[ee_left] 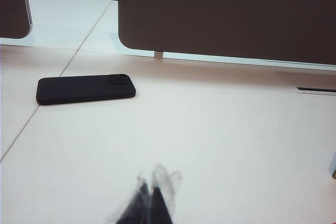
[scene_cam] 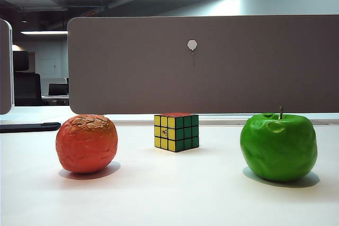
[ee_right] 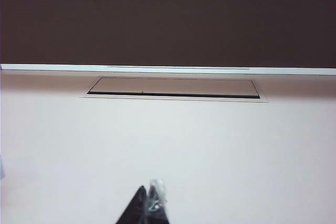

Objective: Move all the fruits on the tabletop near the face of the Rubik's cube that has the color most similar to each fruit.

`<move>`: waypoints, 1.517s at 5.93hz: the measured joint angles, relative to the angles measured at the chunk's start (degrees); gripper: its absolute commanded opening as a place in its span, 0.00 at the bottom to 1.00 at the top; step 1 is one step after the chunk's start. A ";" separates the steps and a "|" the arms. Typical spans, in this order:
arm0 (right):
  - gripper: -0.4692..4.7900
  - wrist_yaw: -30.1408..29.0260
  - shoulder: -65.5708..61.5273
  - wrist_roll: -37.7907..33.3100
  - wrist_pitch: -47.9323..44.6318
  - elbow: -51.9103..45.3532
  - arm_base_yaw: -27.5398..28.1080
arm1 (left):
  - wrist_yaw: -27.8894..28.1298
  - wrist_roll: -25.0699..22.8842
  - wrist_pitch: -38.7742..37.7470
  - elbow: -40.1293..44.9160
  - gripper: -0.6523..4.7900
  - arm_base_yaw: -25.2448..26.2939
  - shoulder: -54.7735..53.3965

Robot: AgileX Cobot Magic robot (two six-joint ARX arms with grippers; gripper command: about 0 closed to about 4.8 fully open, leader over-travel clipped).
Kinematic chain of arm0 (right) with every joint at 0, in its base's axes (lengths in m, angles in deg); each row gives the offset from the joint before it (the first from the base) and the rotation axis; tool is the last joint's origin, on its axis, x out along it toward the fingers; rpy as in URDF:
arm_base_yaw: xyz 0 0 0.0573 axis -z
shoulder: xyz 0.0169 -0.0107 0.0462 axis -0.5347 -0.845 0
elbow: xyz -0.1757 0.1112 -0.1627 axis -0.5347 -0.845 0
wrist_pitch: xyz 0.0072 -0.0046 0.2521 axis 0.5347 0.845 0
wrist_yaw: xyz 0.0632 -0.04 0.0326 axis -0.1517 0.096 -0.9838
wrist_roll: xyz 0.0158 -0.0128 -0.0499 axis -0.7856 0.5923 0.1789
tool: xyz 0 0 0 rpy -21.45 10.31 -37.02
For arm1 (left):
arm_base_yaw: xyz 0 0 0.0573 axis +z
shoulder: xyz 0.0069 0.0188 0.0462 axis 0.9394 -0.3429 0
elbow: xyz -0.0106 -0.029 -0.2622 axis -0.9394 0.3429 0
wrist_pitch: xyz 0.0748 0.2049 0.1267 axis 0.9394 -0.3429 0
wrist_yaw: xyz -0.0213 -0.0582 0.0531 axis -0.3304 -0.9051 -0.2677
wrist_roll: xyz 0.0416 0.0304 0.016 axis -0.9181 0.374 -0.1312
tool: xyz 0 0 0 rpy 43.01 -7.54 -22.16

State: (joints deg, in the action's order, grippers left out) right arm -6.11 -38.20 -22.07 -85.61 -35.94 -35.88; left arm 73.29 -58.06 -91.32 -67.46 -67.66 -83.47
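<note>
Both grippers are cut off at their wrist views' edges, fingertips blurred; the phone [scene_cam: 29, 127] is plainly visible.

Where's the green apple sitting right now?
In the exterior view the green apple sits on the right of the white tabletop, apart from the Rubik's cube at centre; neither wrist view shows it.

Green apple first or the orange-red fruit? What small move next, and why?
Probably the green apple: open the right claw, which looks shut over bare tabletop, and bring it toward the apple. The apple sits right of the Rubik's cube, whose green face points that way. The left claw is shut too, holding nothing.
</note>
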 measured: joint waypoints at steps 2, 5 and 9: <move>0.09 -0.02 -0.02 -0.02 0.00 0.04 0.00 | -0.96 4.13 0.00 0.00 0.11 0.00 0.00; 0.09 -4.66 -0.02 2.67 23.47 16.92 -0.02 | -15.63 2.19 -12.20 -6.38 0.11 0.00 0.02; 0.09 -11.39 -14.27 2.80 30.56 28.00 -0.04 | -18.32 1.55 -12.92 -10.56 0.11 -5.55 -1.20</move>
State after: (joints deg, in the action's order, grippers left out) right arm -17.50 -52.47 -19.27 -55.05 -7.95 -35.92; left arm 54.97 -56.50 -104.24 -78.02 -73.21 -84.67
